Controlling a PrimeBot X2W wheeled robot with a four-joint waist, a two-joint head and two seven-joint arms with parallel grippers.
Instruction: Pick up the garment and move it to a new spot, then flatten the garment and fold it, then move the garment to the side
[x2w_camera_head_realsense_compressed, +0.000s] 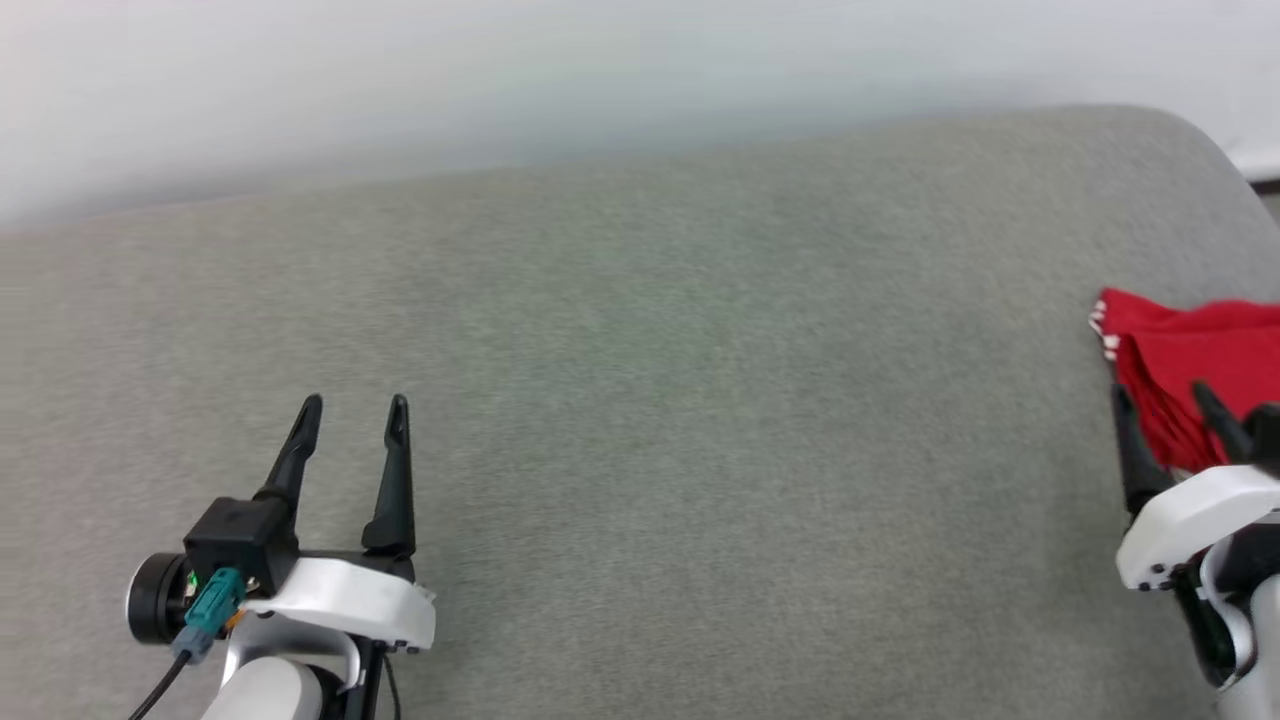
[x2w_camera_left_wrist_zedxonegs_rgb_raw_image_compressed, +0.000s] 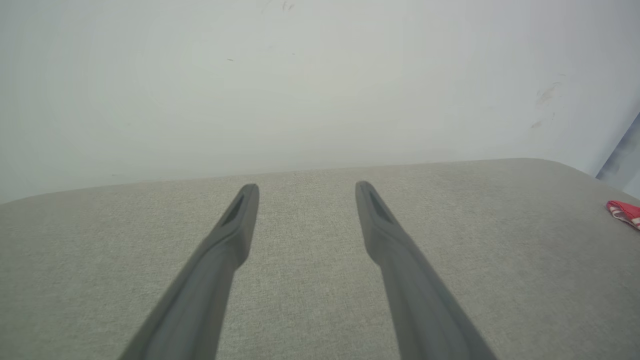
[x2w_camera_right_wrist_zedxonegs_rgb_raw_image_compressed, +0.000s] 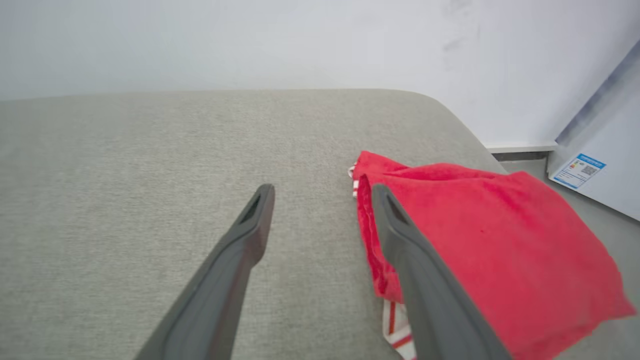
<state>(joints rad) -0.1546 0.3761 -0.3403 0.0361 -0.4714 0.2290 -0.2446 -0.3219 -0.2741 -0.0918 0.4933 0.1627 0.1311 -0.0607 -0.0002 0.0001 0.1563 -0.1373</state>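
L gripper (x2w_camera_head_realsense_compressed: 355, 402) sits low at the near left, over the grey pad (x2w_camera_head_realsense_compressed: 650, 400). Its 2 fingers point to the far wall (x2w_camera_head_realsense_compressed: 600, 70). They are spread apart w/ nothing between them.

R gripper (x2w_camera_head_realsense_compressed: 1160, 392) is at the near right edge of the head view, pointing far too, tipped a bit to the left. Its fingers are wide apart & hold nothing. In the R wrist view one finger is over bare pad & the other crosses the garment's left edge; can't tell if it touches the cloth.

The garment (x2w_camera_right_wrist_zedxonegs_rgb_raw_image_compressed: 475, 225) is a red folded bundle at the right end of the pad. It is plain red on top, w/ red-white stripe trim peeking out along its left side. Its right part reaches the pad's round right edge.

Room: the middle & left of the pad are bare, from the near side to the far edge by the wall. Past the right edge there is floor & a white box (x2w_camera_right_wrist_zedxonegs_rgb_raw_image_compressed: 590, 180) w/ a small label.
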